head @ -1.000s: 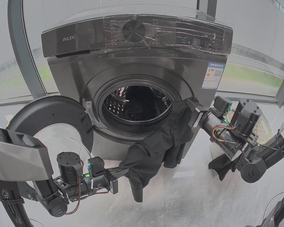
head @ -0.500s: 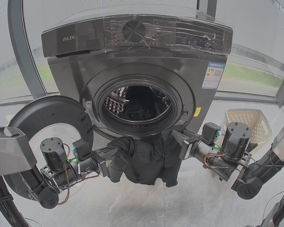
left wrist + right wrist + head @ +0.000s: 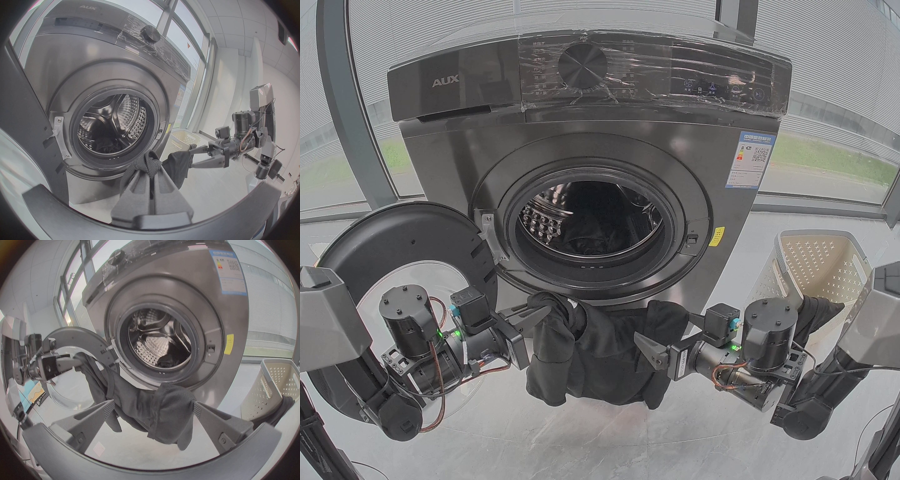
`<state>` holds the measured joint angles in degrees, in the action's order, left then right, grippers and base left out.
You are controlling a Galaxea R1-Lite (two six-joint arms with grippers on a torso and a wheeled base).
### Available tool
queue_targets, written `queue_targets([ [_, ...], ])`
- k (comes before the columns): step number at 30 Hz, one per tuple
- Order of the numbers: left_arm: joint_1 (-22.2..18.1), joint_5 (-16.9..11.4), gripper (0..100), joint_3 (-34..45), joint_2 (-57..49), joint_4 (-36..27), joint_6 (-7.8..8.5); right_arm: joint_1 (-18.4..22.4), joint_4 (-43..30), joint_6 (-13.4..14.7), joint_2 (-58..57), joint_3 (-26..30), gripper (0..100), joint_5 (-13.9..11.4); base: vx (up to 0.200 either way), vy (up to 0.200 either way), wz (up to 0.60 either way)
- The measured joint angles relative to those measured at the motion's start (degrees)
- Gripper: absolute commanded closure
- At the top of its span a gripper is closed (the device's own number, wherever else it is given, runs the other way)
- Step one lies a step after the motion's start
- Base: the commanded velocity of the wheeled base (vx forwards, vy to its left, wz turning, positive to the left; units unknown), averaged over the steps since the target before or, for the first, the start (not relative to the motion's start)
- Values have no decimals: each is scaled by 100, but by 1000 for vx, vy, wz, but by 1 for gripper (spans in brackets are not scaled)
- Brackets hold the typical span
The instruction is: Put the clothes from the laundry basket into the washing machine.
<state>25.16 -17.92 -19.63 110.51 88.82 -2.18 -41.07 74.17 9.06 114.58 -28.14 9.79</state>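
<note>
A pale, marbled floor (image 3: 687, 431) with a soft sheen spreads across the foreground. Behind it, tall windows (image 3: 862, 125) run the width of the room, with a dark curved frame post (image 3: 347, 112) on the left and a straight dark post (image 3: 734, 15) near the top. Through the glass show a strip of green grass (image 3: 844, 159) and a pale ribbed facade (image 3: 825, 56). In the left wrist view, a white wall (image 3: 225, 93) meets a white panelled ceiling (image 3: 247, 28).

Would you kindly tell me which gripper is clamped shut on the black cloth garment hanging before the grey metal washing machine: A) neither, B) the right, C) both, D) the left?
D: the left gripper pinches the black garment, while the right gripper has its fingers wide apart.
</note>
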Motion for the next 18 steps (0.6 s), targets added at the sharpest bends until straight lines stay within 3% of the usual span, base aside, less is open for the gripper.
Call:
queue_targets([
  [18,39,24,100,-74,-41,5,-38,44,244,-66,512,1180,0,-244,0,0,0],
])
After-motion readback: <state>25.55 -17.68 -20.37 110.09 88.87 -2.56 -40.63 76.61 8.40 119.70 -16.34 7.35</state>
